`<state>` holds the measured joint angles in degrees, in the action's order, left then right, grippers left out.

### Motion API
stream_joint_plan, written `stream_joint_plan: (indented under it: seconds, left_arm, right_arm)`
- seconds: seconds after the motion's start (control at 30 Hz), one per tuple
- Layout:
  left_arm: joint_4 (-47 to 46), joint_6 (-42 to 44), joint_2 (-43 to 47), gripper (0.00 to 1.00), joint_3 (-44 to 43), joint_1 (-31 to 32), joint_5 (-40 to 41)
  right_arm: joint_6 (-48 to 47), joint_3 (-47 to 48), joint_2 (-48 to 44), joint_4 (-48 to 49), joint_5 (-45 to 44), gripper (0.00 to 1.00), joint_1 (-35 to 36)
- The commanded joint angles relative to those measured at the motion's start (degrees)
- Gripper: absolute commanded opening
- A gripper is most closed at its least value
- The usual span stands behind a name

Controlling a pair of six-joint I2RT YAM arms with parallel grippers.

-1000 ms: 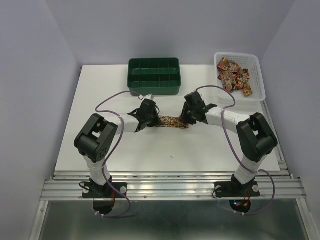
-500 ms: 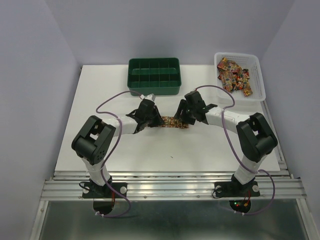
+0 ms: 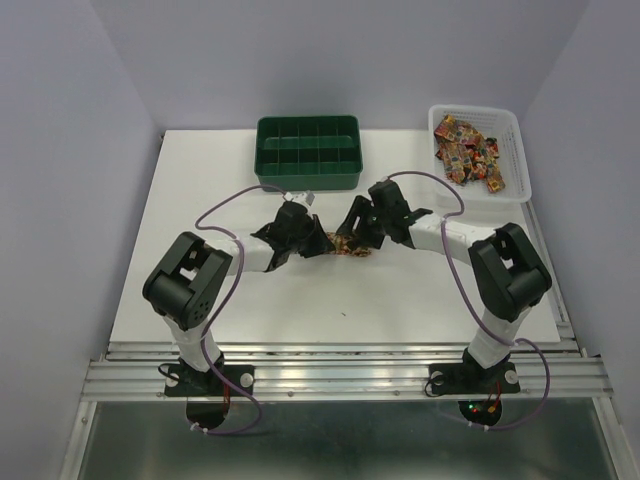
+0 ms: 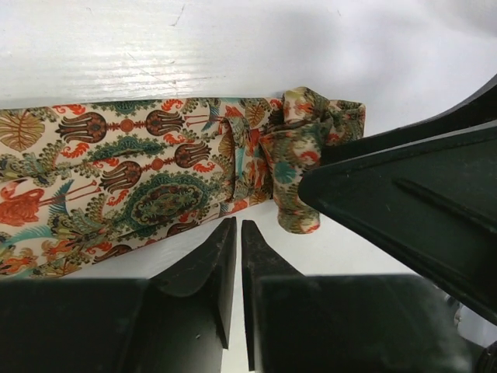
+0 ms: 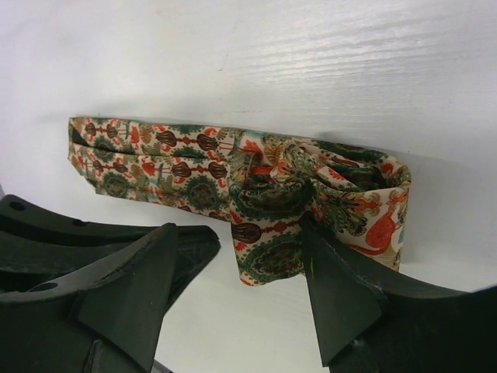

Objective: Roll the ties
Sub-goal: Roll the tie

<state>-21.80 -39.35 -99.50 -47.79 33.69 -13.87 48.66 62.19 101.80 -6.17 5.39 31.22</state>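
A paisley tie [image 3: 340, 243] lies on the white table between my two grippers. In the left wrist view the tie [image 4: 132, 163] runs flat to the left, and its end is bunched into a loose, crumpled roll [image 4: 307, 155]. My left gripper [image 4: 237, 225] sits just in front of the tie, its jaws shut with nothing between them. My right gripper [image 5: 241, 233] stands open around the bunched end [image 5: 272, 194], with its right finger [image 5: 342, 295] touching the fabric. In the top view the left gripper [image 3: 312, 238] and the right gripper [image 3: 352, 228] stand close together over the tie.
A green compartment tray [image 3: 308, 150] stands at the back, just beyond the grippers. A white basket [image 3: 500, 130] at the back right holds several more patterned ties [image 3: 466, 148]. The right gripper's black finger [image 4: 404, 194] fills the right of the left wrist view.
My right gripper has opened and let go of the tie's end, shifting slightly left. The visible stretch of tie is shorter and more bunched. The left gripper has edged right.
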Motion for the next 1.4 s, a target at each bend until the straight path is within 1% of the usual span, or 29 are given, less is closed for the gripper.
stream_joint_plan:
  seconds: [0.0, 0.03, 0.1, 0.13, 0.3, 0.37, 0.43, 0.47, 0.5, 0.53, 0.8, 0.97, 1.13, 1.27, 1.37]
  left_arm:
    - [-4.6, -1.1, 3.3, 0.2, 1.3, 0.3, -2.5]
    - [-5.3, -1.6, 3.2, 0.23, 1.4, 0.3, -2.7]
    - [-5.8, -2.4, 2.9, 0.24, 1.6, 0.3, -3.2]
    - [-6.8, -2.7, 2.8, 0.28, 1.6, 0.3, -3.6]
    - [-8.3, -4.3, 2.6, 0.32, 2.1, 0.3, -4.2]
    - [-9.5, -5.0, 2.1, 0.32, 2.2, 0.2, -4.9]
    - [-9.8, -5.6, 1.5, 0.35, 1.8, 0.2, -6.0]
    - [-10.6, -6.0, 0.9, 0.35, 1.6, 0.2, -6.3]
    - [-11.2, -6.4, 0.6, 0.38, 1.5, 0.2, -6.4]
    - [-11.2, -6.5, 0.3, 0.38, 1.3, 0.3, -6.5]
    - [-11.0, -7.5, -3.6, 0.38, 0.2, 0.3, -2.0]
    - [-10.4, -7.6, -6.2, 0.38, -1.3, 0.4, -1.8]
    - [-7.7, -7.1, -5.8, 0.36, -1.5, 0.4, 0.9]
    - [-6.2, -6.6, -5.3, 0.36, -1.9, 0.5, 1.8]
    - [-5.5, -6.3, -5.6, 0.36, -2.3, 0.5, 2.3]
  right_arm:
    - [3.2, 0.0, 1.1, 3.6, 3.0, 0.7, 0.5]
    - [3.5, -0.1, 1.1, 4.3, 3.0, 0.7, 0.4]
    - [4.9, -0.5, 1.2, 5.0, 3.3, 0.7, 0.4]
    - [5.1, -0.8, 1.2, 5.4, 3.4, 0.7, 0.5]
    - [5.7, -1.2, 1.4, 5.4, 3.1, 0.7, 0.4]
    - [6.0, -1.5, 1.4, 5.6, 3.1, 0.7, 0.4]
    - [6.0, -2.0, 1.5, 5.6, 3.7, 0.7, 0.4]
    - [6.2, -2.1, 1.5, 7.3, 3.9, 0.7, 0.4]
    - [6.2, -2.3, 1.5, 7.7, 4.6, 0.7, 0.4]
    - [6.4, -2.5, 1.4, 8.1, 4.9, 0.7, 0.4]
    - [6.9, -3.5, 0.8, 9.3, 5.6, 0.7, 0.4]
    - [7.0, -3.8, 0.9, 10.3, 6.5, 0.7, 0.4]
    - [6.9, -3.9, 0.3, 10.7, 6.6, 0.7, 0.4]
    - [4.5, -2.6, -0.9, 9.3, 6.3, 0.7, 0.4]
    - [1.6, -1.6, -3.0, 7.0, 3.4, 0.7, 0.4]
